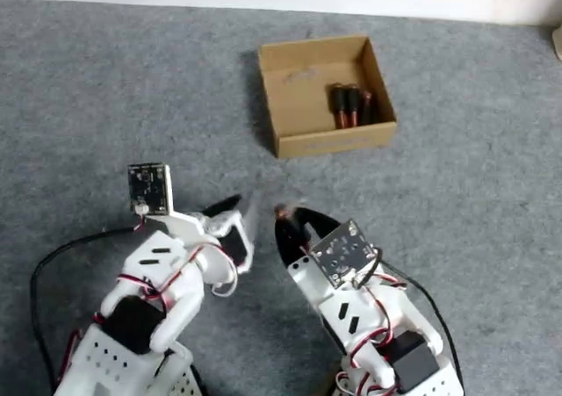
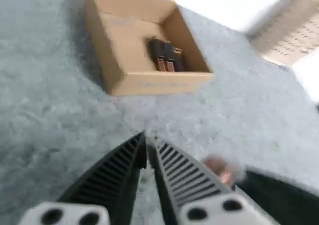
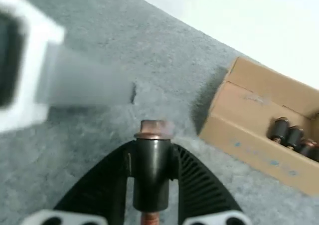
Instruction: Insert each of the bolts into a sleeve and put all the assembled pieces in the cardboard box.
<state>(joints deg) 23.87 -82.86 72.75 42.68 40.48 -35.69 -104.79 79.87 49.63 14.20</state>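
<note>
Overhead high view, wrist views facing cardboard box (image 2: pixel 159 85)

three black cylindrical sleeves with copper bolts (image 1: pixel 351 106) lie side by side inside the open brown cardboard box (image 1: pixel 334 140). a fourth assembled sleeve (image 3: pixel 151 170), clamped in the right gripper (image 3: pixel 152 152), is away from the box's front wall.

White moulded shells on left arm (image 1: pixel 162 269) and right arm (image 1: pixel 364 313), black servo blocks (image 1: pixel 132 321) at joints, thin red, black and white wires (image 1: pixel 140 284) looping between. Square camera boards (image 1: pixel 149 189) at wrists. Black ribbed triangular fingers (image 2: pixel 112 172) on white bases with round holes.
</note>
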